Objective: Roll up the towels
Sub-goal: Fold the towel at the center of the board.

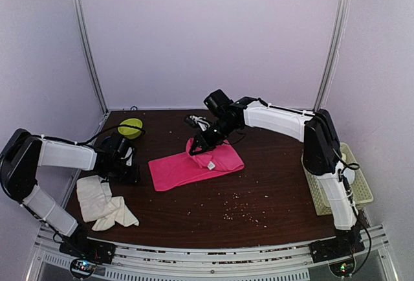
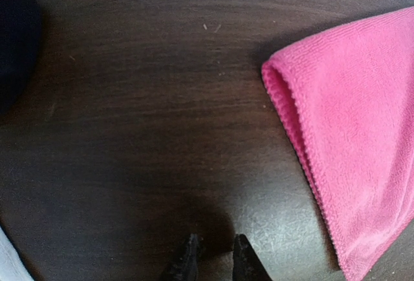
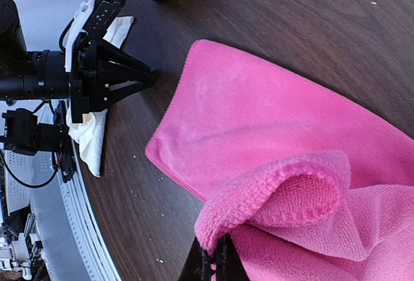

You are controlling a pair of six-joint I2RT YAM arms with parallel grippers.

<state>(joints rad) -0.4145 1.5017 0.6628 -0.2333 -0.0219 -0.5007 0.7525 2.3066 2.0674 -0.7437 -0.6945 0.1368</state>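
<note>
The pink towel lies flat in the middle of the table, and its right end is folded over. My right gripper is shut on that folded end and holds it just above the rest of the cloth; the pinch shows in the right wrist view, where the towel fills much of the frame. The cream towel lies crumpled at the front left; no blue mark shows on it. My left gripper sits low over bare table between the two towels, its jaws nearly together and empty. The pink towel's left end lies to its right.
A yellow-green bowl lies at the back left. A pale green basket stands at the right edge. Crumbs dot the front of the table.
</note>
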